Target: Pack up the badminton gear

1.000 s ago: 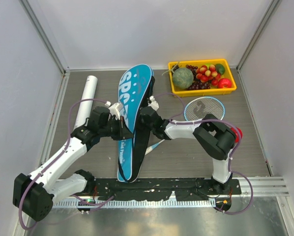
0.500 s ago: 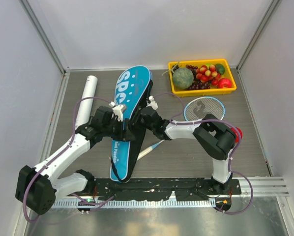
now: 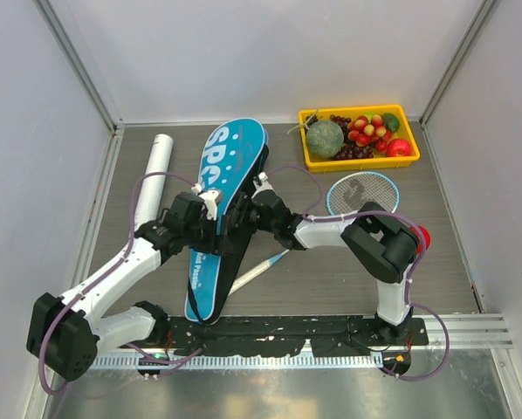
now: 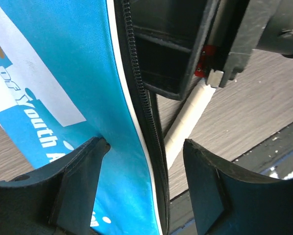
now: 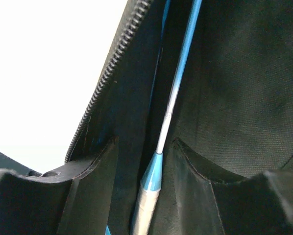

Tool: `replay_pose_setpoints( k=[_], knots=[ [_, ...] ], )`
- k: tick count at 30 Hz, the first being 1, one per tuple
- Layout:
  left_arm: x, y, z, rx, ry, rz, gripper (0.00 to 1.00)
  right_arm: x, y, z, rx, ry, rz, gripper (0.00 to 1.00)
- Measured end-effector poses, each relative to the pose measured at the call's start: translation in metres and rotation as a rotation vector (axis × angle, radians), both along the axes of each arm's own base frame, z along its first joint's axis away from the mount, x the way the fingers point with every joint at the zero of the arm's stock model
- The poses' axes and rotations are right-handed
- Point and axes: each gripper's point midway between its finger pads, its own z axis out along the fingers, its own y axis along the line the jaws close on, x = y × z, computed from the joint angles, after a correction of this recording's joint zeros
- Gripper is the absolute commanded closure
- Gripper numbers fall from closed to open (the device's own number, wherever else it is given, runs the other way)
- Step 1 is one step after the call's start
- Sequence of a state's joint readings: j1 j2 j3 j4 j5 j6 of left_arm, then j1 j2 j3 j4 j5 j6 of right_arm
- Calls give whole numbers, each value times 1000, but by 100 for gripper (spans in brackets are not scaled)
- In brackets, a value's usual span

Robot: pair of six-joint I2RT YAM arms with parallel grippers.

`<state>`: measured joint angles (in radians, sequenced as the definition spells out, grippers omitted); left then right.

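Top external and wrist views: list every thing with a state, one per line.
Blue bag: unzipped, open.
First racket: shaft and handle in the bag.
Second racket: on the table, unpacked.
White tube: lying flat, unpacked.
Left gripper: open, astride the bag's edge.
Right gripper: open, inside the bag.
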<state>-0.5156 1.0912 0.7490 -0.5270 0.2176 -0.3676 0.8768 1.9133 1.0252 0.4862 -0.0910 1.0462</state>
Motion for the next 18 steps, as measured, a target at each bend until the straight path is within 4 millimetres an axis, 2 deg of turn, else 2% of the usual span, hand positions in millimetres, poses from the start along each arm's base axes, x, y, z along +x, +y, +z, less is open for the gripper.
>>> replay_pose_setpoints(
  k=[2, 4, 6, 7, 10, 15, 18],
  knots=[
    [0, 2, -3, 31, -7, 4, 32, -1, 1, 2, 14, 0, 5, 48],
    [0, 4, -8, 72, -14, 10, 39, -2, 2, 3, 24, 4, 8, 48],
    [0, 7, -14, 118, -18, 15, 60, -3, 2, 3, 34, 13, 8, 47],
    [1, 9, -17, 141, -17, 21, 74, -4, 1, 2, 36, 16, 8, 47],
    [0, 13, -22, 177, -12, 32, 99, -6, -2, -3, 34, 35, 6, 39],
    [1, 16, -20, 190, -12, 42, 100, -14, -21, -6, -13, 101, -21, 28],
    [4, 14, -12, 183, -21, 44, 100, -21, -42, 14, -37, 118, -67, 23]
  ],
)
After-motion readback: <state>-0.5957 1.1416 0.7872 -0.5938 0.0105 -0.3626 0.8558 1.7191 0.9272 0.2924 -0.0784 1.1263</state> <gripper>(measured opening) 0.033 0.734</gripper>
